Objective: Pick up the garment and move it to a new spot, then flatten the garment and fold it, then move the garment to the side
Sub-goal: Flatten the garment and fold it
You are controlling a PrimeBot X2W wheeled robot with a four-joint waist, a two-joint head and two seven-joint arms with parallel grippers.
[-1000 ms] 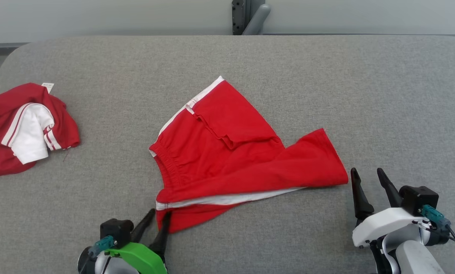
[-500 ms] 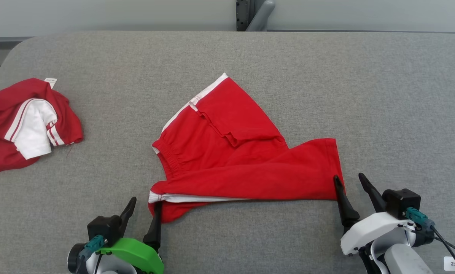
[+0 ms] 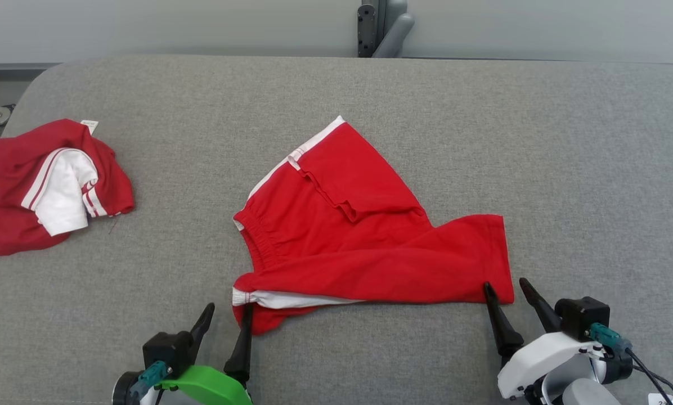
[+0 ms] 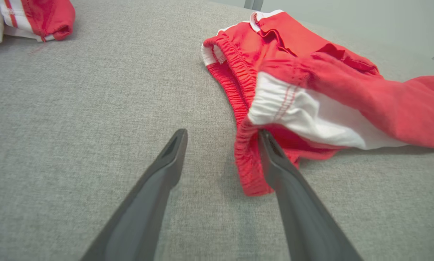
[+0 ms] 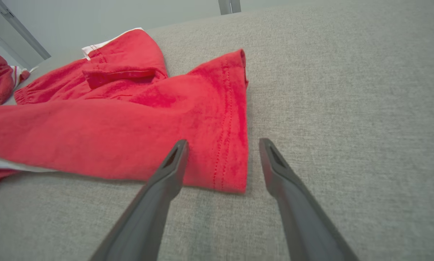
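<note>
The garment (image 3: 359,236), red shorts with a white side stripe, lies half folded and creased in the middle of the grey table. My left gripper (image 3: 229,309) stands open at its near left corner. In the left wrist view, the left gripper (image 4: 221,134) has its right finger against the gathered waistband of the garment (image 4: 311,72). My right gripper (image 3: 505,284) is open at the near right leg hem. In the right wrist view, the hem corner of the garment (image 5: 130,108) lies between the tips of the right gripper (image 5: 223,143).
A second red and white garment (image 3: 49,185) lies bunched at the table's left edge. The padded grey table (image 3: 539,140) stretches bare to the right and back. A grey post (image 3: 381,28) stands behind its far edge.
My left gripper has opened wider at the waistband corner, which rests on the table. The right gripper has come in to the leg hem. The head camera has shifted.
</note>
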